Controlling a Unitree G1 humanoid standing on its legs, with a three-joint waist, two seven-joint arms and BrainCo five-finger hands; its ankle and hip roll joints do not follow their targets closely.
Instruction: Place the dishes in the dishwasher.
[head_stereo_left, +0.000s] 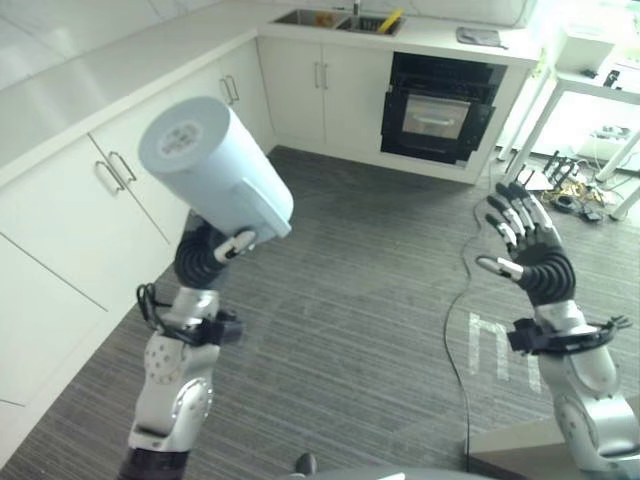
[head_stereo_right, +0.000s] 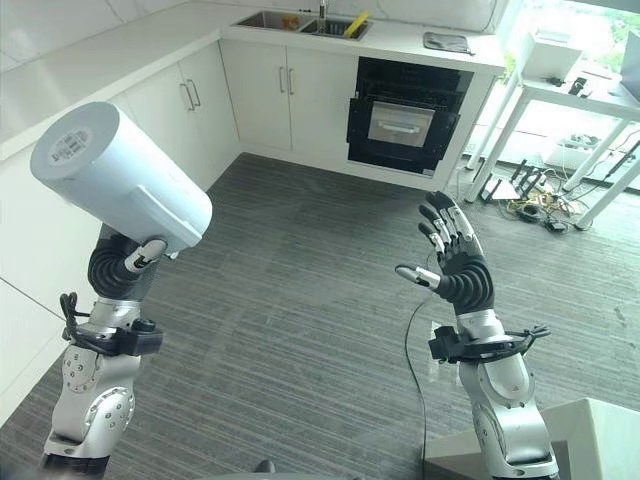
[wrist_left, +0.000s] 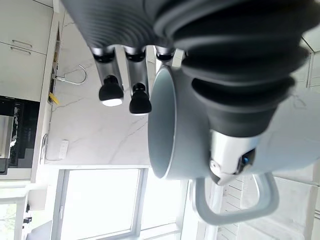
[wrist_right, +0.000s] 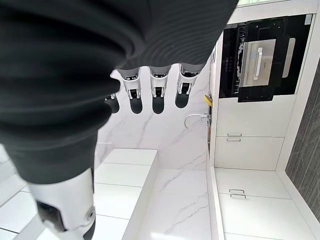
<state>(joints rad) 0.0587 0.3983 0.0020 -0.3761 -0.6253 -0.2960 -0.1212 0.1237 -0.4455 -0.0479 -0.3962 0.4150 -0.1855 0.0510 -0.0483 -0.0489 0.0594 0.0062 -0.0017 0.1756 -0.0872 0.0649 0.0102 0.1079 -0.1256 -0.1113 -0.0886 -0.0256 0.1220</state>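
At upper left, the left hand (head_stereo_left: 215, 250) grips a pale blue plastic jug (head_stereo_left: 215, 170). The right hand (head_stereo_left: 525, 240), fingers spread, holds nothing. Loading seems not yet done.

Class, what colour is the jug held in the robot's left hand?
Pale blue. The jug, gripped by the left hand, shows best in the left eye view.

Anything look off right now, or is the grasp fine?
The jug in the left hand is tipped over, base up and toward the camera, its handle free of the fingers. Nothing spilled. The right hand is open, holding nothing.
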